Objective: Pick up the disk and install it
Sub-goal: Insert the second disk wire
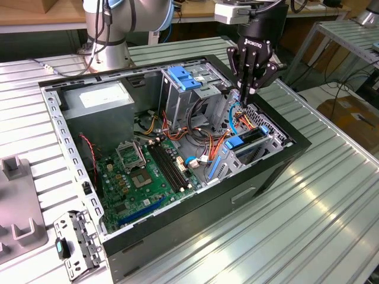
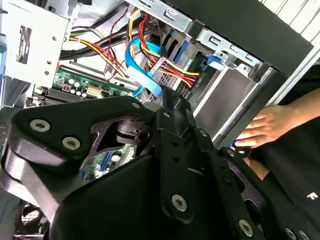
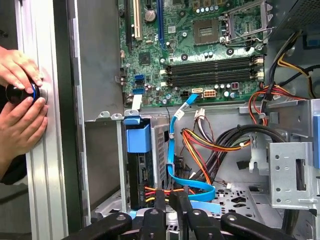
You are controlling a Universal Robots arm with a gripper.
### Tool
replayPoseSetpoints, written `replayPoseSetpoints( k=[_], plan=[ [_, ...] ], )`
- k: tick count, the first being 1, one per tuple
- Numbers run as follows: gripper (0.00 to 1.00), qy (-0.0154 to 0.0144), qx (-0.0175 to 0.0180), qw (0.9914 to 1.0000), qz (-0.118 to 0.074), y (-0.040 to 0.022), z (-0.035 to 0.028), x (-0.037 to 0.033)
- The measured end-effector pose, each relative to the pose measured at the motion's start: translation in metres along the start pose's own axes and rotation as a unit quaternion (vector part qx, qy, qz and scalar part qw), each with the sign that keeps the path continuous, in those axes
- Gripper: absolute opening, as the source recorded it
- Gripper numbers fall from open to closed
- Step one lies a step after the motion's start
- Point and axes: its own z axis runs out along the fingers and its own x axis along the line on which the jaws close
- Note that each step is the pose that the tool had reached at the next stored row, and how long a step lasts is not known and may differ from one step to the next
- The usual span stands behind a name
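Hidden and cut-off parts around the open computer case

In the exterior view the arm (image 1: 112, 26) runs off the frame at 12 o'clock, and the grey fixture (image 1: 18, 207) is cut at 9 o'clock. In the second wrist view the gripper (image 2: 170, 107) body covers most of the motherboard (image 2: 80, 90), but the fingertips are in view. In the first wrist view the disk (image 3: 137, 165) shows one end, its lower part behind cables, and a person's hands (image 3: 20, 105) are cut at 9 o'clock.
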Motion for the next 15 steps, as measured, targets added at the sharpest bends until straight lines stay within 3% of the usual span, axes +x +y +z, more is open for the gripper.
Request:
replayPoseSetpoints(
  k=[4, 7, 15],
  plan=[
    [0.24, 0.0007, -0.0088, 0.99995, 0.004, -0.0016, -0.0004, -0.0019],
    [0.24, 0.0009, -0.0122, 0.99992, 0.004, -0.0019, -0.0011, -0.0021],
    [0.24, -0.0015, -0.0131, 0.99990, 0.004, -0.0021, -0.0055, -0.0008]
  ],
)
